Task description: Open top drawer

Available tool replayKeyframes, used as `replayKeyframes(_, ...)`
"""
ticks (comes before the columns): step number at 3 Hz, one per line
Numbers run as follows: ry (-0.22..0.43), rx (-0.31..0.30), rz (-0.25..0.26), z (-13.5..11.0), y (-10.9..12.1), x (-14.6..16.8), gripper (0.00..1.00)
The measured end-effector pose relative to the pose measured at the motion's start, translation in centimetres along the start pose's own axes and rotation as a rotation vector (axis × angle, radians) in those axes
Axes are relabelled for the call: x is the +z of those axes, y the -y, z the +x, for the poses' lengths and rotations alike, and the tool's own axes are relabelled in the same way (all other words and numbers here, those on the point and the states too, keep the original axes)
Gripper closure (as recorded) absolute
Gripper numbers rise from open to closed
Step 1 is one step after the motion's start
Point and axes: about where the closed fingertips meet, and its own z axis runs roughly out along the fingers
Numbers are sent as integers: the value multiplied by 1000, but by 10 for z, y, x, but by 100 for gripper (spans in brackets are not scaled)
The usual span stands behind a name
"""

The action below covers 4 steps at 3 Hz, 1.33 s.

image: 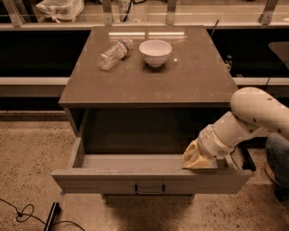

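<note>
Top drawer [113, 182] open, pulled far out from under the cabinet top, deep grey box showing. Front panel just in front of and below gripper, stretching away to its left in view. Small black handle [149, 189] at centre of front panel, down and left of gripper, apart from it.

Gripper [197, 158] down inside drawer at front right corner, against inner side of front panel and close to right side wall. Yellowish-tan. Open or closed: cannot tell. Nothing seen held.

White arm [246, 119] coming in from right of view, up and right of gripper, wrist angled down over drawer's right edge.

Brown cabinet top [194, 81] above and behind gripper, overhanging back part of drawer. White bowl [155, 53] upright on it, well up and left of gripper, near far edge. Clear plastic bottle [114, 53] lying on its side just left of bowl, apart from it, farther from gripper.

Speckled floor [31, 149] far left of gripper and lower. Black cable [21, 212] looped on floor at bottom left corner, well away from gripper. Plastic bag [58, 8] on shelf at top left, farthest from gripper. Dark counter and railing across background behind cabinet.
</note>
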Motion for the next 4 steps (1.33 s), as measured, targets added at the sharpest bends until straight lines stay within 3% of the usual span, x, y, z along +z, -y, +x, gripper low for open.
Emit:
replayKeyframes(2, 39, -12, -29, -10, -23, -2, 100)
replayKeyframes(3, 52, -14, 8, -10, -12, -18, 100)
replayKeyframes(4, 98, -20, 92, -15, -3, -48, 100)
